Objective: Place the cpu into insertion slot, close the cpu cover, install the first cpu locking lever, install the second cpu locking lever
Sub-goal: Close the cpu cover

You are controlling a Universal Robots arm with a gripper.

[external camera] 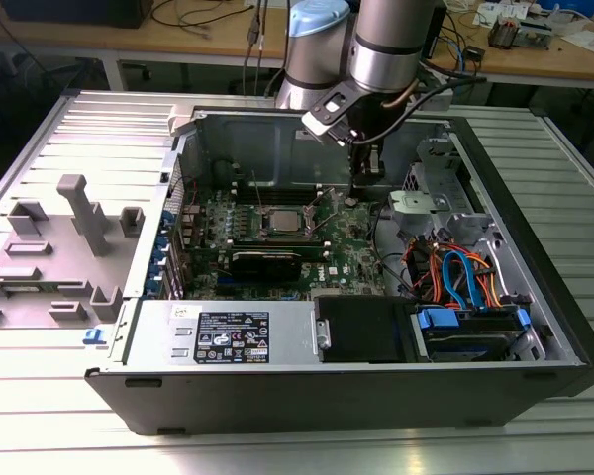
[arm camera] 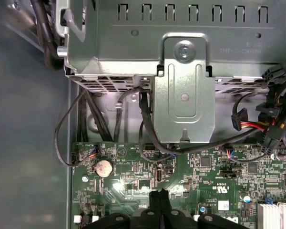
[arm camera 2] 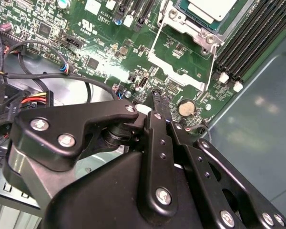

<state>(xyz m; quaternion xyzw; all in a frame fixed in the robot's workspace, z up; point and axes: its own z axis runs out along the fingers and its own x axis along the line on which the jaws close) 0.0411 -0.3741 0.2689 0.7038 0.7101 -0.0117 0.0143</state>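
The cpu, a small square with a dull silver top, lies in the insertion slot on the green board inside the open computer case. In the second wrist view the cpu sits within the slot's silver rim. The cpu cover, a thin silver frame with a window, stands raised off the slot and leans toward my gripper. My gripper hangs over the board on the exterior view's right of the slot. Its fingertips are shut together with nothing between them; the first wrist view shows the gripper just above the board.
A round coin battery lies close to the fingertips. A grey metal drive cage with black cables rises beyond the board. Long black memory slots flank the socket. Coloured cables and a power supply fill the case's near side.
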